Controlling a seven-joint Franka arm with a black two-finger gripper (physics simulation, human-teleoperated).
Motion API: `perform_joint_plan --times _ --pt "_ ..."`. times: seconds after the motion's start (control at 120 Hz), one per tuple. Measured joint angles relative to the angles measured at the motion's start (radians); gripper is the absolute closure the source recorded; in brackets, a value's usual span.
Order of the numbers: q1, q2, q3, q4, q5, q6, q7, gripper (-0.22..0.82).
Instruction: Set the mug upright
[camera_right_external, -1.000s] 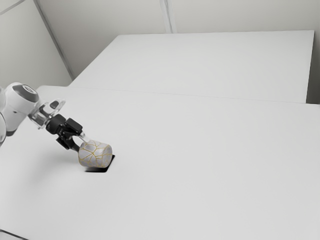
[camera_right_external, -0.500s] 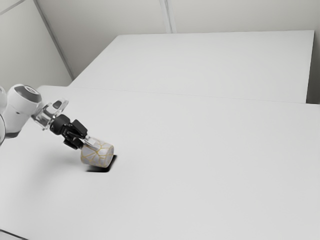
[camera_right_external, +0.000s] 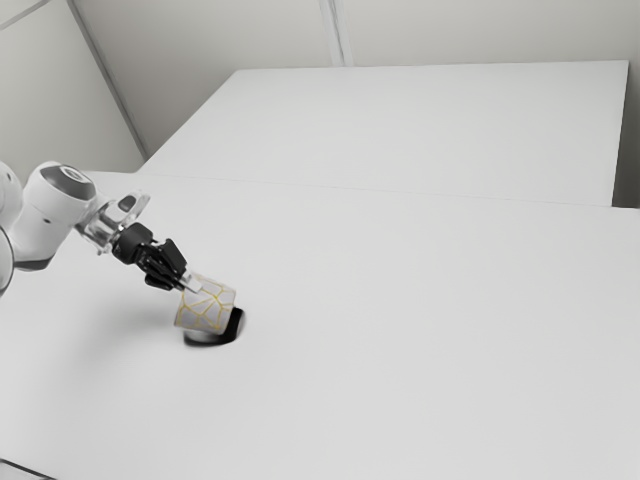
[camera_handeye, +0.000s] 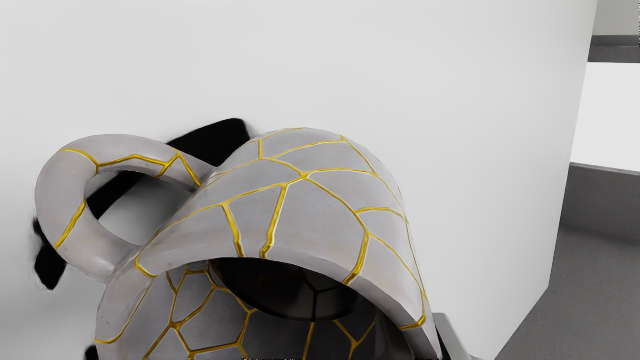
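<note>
Well — white table (camera_right_external: 420, 330), tilted mug (camera_right_external: 207, 308), pale walls (camera_right_external: 220, 40)

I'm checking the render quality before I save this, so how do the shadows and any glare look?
Exterior view: a black shadow beside and below the mug, a softer gray shadow toward the view's left; no obvious glare on the table. Wrist view: black shadow through the handle, darkness deep inside the mug.

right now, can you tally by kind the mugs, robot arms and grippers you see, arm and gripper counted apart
mug: 1
robot arm: 1
gripper: 1
total: 3
</note>
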Motion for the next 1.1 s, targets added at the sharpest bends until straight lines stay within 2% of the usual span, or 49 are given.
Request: perform_joint_plan --times 0.2,0.3,0.517,0.783,0.908,1.1 --pt "-0.001 -0.049 -0.008 0.0 0.019 0.007 -0.009 0.77" --pt "-0.017 -0.108 -0.024 -0.006 0.069 0.04 -0.014 0.78" --pt "-0.044 -0.262 -0.156 -0.087 0.313 0.168 -0.069 0.79" --pt "-0.043 -0.353 -0.343 -0.146 0.68 0.318 -0.202 0.79" --pt "-0.055 -0.365 -0.415 -0.172 0.827 0.371 -0.284 0.79" --pt "-0.08 -0.321 -0.45 -0.167 0.944 0.401 -0.393 0.79"
